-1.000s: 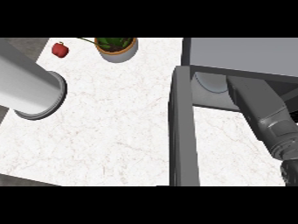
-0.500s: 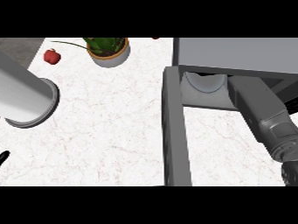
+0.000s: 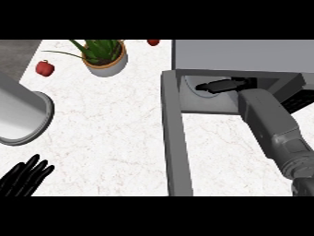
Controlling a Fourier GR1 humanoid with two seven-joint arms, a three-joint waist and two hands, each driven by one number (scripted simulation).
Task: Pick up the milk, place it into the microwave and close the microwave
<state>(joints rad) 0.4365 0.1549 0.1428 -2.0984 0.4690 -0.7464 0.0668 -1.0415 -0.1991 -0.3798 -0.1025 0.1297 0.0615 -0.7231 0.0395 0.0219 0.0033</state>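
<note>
Reaching into open microwave (image 3: pixel 247 57): right hand (image 3: pixel 220 85) inside cavity, finger state unclear. Milk not discernible there. Door (image 3: pixel 175 138) swung open. Left hand (image 3: pixel 23 177) at lower left, fingers straight, holding nothing.

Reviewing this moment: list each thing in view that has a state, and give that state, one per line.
microwave: open, right forearm reaching into its cavity
microwave door: swung open, seen edge on
right hand: inside the microwave; fingers not clear
left hand: open, fingers straight, resting at the lower left
potted plant: upright on the counter
red pepper: lying on the counter, left of the plant
milk: not visible
</note>
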